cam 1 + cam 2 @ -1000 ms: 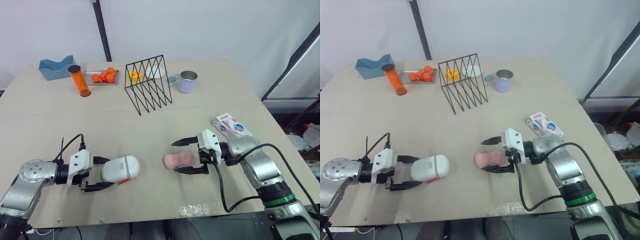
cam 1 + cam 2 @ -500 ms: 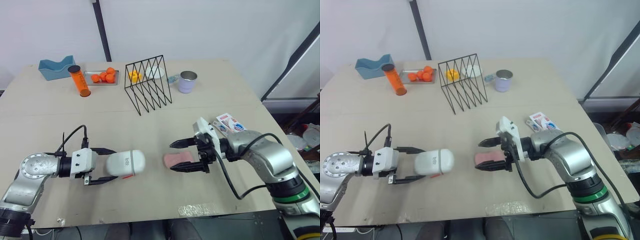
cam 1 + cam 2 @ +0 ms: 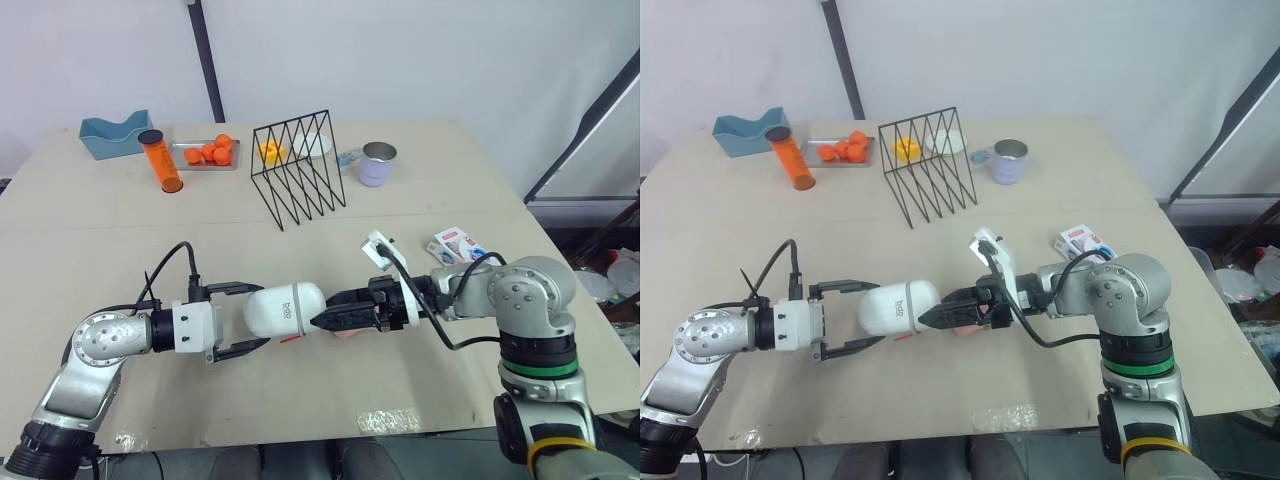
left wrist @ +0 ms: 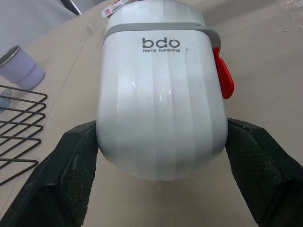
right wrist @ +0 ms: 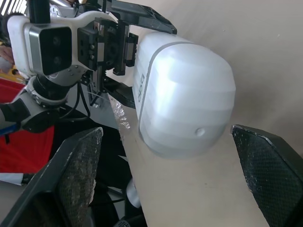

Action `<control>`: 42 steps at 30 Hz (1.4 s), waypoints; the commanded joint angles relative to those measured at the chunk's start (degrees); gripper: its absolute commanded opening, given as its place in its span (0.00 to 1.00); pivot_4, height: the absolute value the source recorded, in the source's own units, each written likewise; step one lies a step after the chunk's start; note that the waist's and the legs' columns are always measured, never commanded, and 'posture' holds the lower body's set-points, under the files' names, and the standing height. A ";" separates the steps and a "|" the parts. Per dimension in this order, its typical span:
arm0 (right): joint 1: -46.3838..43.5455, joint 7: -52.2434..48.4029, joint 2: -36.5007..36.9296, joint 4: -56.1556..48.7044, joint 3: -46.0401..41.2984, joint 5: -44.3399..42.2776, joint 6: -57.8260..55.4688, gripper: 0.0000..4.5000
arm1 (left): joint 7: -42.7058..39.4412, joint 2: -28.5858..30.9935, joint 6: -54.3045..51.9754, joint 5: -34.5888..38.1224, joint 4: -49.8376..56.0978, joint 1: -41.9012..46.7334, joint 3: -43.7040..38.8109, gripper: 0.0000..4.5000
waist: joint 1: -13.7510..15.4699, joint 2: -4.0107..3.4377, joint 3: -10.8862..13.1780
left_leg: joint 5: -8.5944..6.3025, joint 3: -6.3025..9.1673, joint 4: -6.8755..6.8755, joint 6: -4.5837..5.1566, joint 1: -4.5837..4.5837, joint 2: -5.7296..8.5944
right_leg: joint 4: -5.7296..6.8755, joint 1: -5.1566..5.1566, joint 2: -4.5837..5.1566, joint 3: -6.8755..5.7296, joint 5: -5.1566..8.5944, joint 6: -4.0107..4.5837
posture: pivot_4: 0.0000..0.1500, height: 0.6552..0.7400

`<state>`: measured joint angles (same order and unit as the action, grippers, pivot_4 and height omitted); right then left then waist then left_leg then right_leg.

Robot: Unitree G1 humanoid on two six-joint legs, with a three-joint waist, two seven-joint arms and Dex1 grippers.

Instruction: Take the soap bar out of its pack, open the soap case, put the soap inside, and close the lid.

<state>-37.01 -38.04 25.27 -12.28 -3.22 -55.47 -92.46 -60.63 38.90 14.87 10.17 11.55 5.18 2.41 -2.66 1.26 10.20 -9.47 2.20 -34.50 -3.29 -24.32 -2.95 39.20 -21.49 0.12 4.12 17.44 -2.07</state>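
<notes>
My left gripper is shut on the white soap case, its black pads pressed to both sides. The case lies lengthwise, lid closed, with a red latch on one side. My right gripper meets the case's far end. It is open, and its fingers stand wide on either side of that rounded end with gaps. The pink soap bar lies on the table under the right gripper, mostly hidden. The soap pack lies flat to the right.
At the back of the table stand a black wire rack, a purple cup, an orange tube, a tray of oranges and a blue holder. The table's front edge is close below both grippers.
My left gripper has carried the soap case right, toward the middle. My right gripper turned and moved left to the case's end.
</notes>
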 commanded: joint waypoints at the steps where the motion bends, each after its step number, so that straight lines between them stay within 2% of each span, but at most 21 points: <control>1: -1.93 4.42 -0.82 2.41 -2.21 -6.09 -0.04 1.00 | 1.44 -0.29 0.95 0.10 2.44 -0.05 0.23 0.78 | -0.01 0.00 0.00 | 0.00 0.00 0.00 0.01 -0.01 0.00 | 0.00 -0.01 0.00 0.00 0.00 0.00 | 1.00 1.00; 16: -2.43 19.49 -2.53 8.65 -2.85 -19.38 -0.04 1.00 | 1.93 0.22 1.03 0.33 3.24 -0.38 1.80 0.78 | -0.04 0.00 0.00 | -0.01 -0.01 0.00 0.02 -0.04 -0.02 | 0.00 -0.05 -0.02 0.02 0.00 0.00 | 1.00 1.00; 37: -0.31 24.32 -0.77 9.53 -2.30 -26.17 -0.04 1.00 | 2.08 0.40 1.26 -0.40 1.76 0.46 1.85 0.78 | -0.04 0.00 0.00 | -0.02 -0.04 0.00 0.04 -0.31 -0.03 | 0.00 -0.37 -0.04 0.05 -0.01 0.00 | 1.00 1.00; 38: -0.28 24.42 -0.72 9.56 -2.28 -26.24 -0.04 0.88 | 2.12 0.37 1.22 -0.44 1.78 0.46 1.87 0.78 | -0.04 0.00 0.00 | -0.02 -0.04 0.00 0.04 -0.36 -0.03 | 0.00 -0.42 -0.04 0.05 -0.01 0.01 | 1.00 1.00; 40: -0.13 24.36 -0.63 9.36 -2.20 -26.15 -0.04 0.75 | 2.18 0.34 1.19 -0.53 1.83 0.42 1.90 0.78 | -0.03 0.00 0.00 | -0.02 -0.04 0.00 0.04 -0.39 -0.03 | 0.00 -0.44 -0.04 0.05 0.00 0.00 | 1.00 1.00; 41: -0.02 24.29 -0.56 9.23 -2.14 -26.09 -0.04 0.61 | 2.25 0.30 1.12 -0.54 1.89 0.41 1.90 0.78 | -0.03 0.00 0.00 | -0.02 -0.04 0.00 0.04 -0.42 -0.03 | 0.00 -0.48 -0.04 0.05 -0.01 0.00 | 1.00 1.00; 42: 0.05 24.25 -0.49 9.17 -2.07 -26.10 -0.04 0.53 | 2.31 0.26 1.07 -0.57 1.93 0.39 1.91 0.78 | -0.04 0.00 0.00 | -0.02 -0.04 0.00 0.04 -0.44 -0.03 | 0.00 -0.51 -0.04 0.05 -0.01 0.00 | 1.00 1.00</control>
<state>-36.82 -13.42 24.59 -2.05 -4.84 -79.89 -92.57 -59.00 38.95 15.16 9.09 12.31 5.13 4.58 -2.69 1.26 10.20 -9.49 2.17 -34.50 -3.25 -24.75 -2.99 39.20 -21.99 0.07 4.17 17.43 -2.06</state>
